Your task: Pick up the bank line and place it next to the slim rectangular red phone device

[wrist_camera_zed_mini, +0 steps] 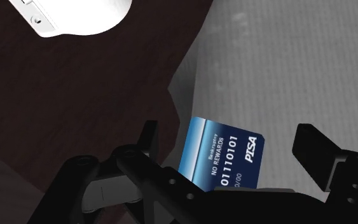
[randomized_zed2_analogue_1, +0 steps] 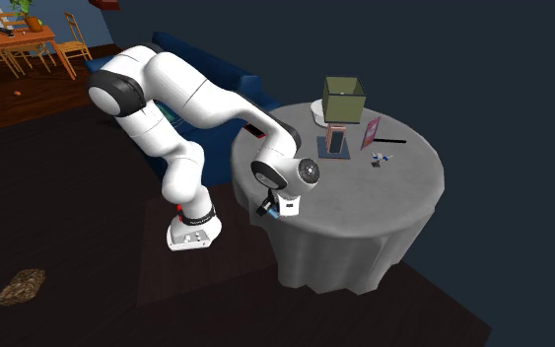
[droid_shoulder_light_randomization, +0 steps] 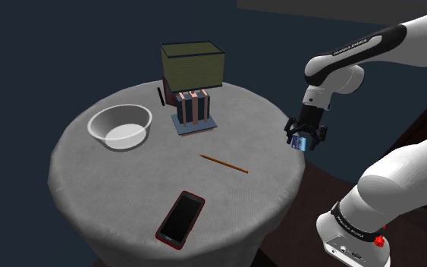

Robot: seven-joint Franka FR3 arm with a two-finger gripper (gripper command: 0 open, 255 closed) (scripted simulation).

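The bank card [wrist_camera_zed_mini: 225, 156] is blue with white lettering. It lies at the rim of the round grey table [droid_shoulder_light_randomization: 128, 174], on the side nearest the stand. My black gripper [wrist_camera_zed_mini: 228, 132] hovers just over it, open, with the fingers [wrist_camera_zed_mini: 309, 141] standing wide on either side of the card and not touching it. In the shoulder view the gripper [droid_shoulder_light_randomization: 304, 136] hangs at the table's right edge with the blue card [droid_shoulder_light_randomization: 302, 142] showing between its tips. The slim phone [droid_shoulder_light_randomization: 180, 218], black with a red rim, lies flat near the table's front edge, far from the gripper.
A white bowl [droid_shoulder_light_randomization: 120, 127] sits at the shoulder view's left. An olive box [droid_shoulder_light_randomization: 193, 64] stands on a striped holder [droid_shoulder_light_randomization: 193, 110] at the back. A thin brown stick [droid_shoulder_light_randomization: 223, 163] lies mid-table. Beside the gripper the tablecloth drops to dark floor [wrist_camera_zed_mini: 75, 114].
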